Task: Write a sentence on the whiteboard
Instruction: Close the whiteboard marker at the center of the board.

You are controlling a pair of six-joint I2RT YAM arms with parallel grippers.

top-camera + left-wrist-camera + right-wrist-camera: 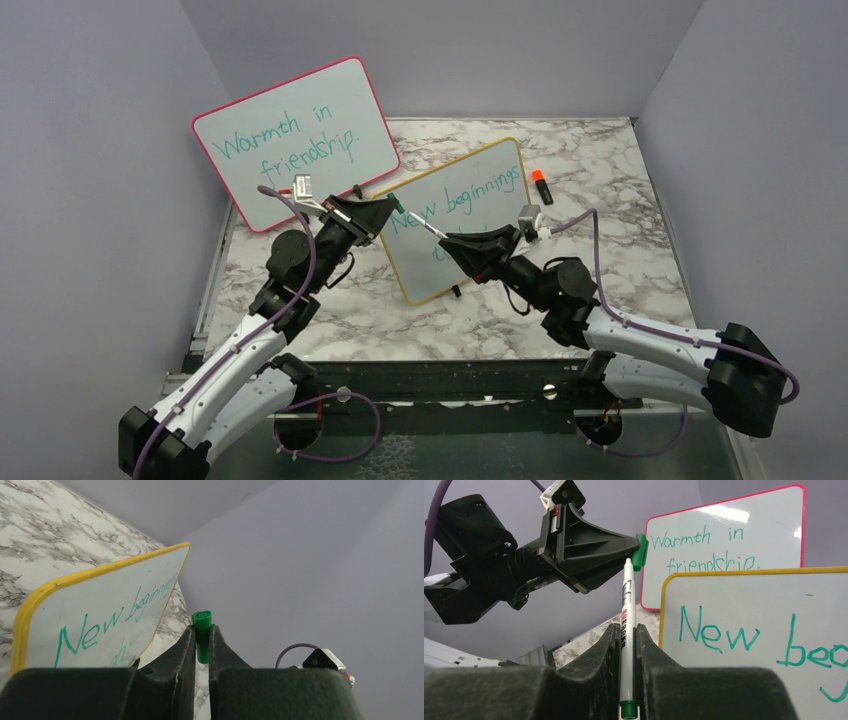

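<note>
Pale lilac walls close in a marble-patterned surface, white with grey veining. Beyond the left end effector leans the larger pink-framed board, smooth and glossy. The whiteboard, with its rounded yellow frame, stands tilted just beyond the right end effector and just right of the left one. The sentence slants across it in teal. "New beginnings" reads clearly; the lower line hides behind the right arm. The right end effector is clamped on a slim white marker, whose tip points toward the left one, itself pinching a green plastic cap. Whether tip and cap touch, I cannot tell. A small orange-and-black marker lies past the board, well right of both.
</note>
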